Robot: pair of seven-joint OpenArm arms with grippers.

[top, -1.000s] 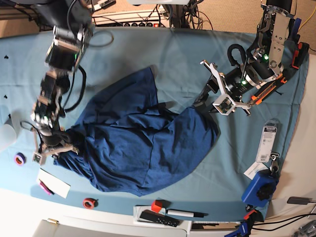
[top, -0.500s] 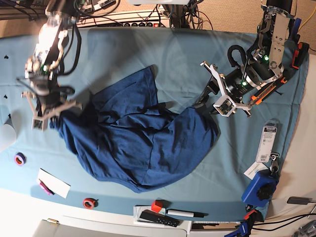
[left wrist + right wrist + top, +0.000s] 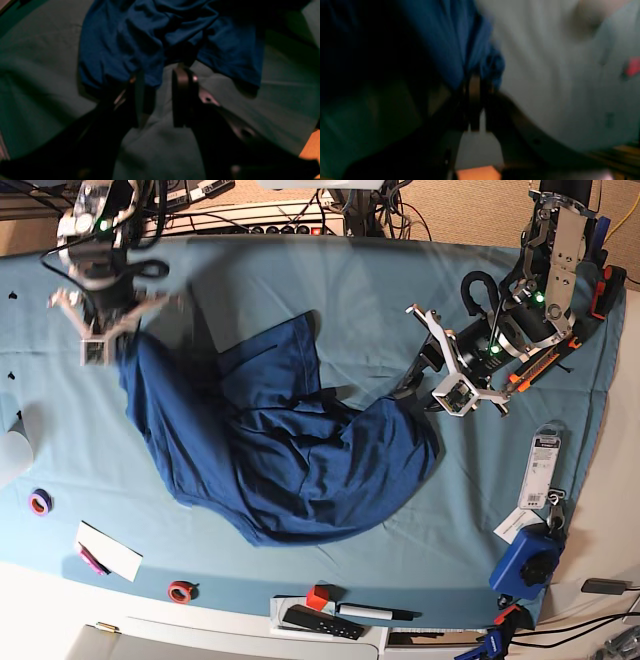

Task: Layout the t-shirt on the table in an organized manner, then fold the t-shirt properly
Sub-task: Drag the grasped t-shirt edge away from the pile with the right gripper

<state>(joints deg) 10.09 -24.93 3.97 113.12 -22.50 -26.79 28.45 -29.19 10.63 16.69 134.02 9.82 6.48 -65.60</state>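
Gripping the t-shirt [image 3: 280, 450] corner, clenched right tool [image 3: 118, 340]; released left tool [image 3: 415, 385] beside its hem.

The right wrist view is motion-blurred: the t-shirt [image 3: 460, 45] smears into dark, and a red thing [image 3: 632, 68] near the picture's right edge cannot be identified

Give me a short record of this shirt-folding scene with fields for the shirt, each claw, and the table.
shirt: dark blue t-shirt, bunched, one corner lifted at the far side
right claw: right claw shut on the t-shirt's corner
left claw: left claw open, at the t-shirt's edge, holding nothing
table: teal-covered table
stage: t-shirt not yet laid flat
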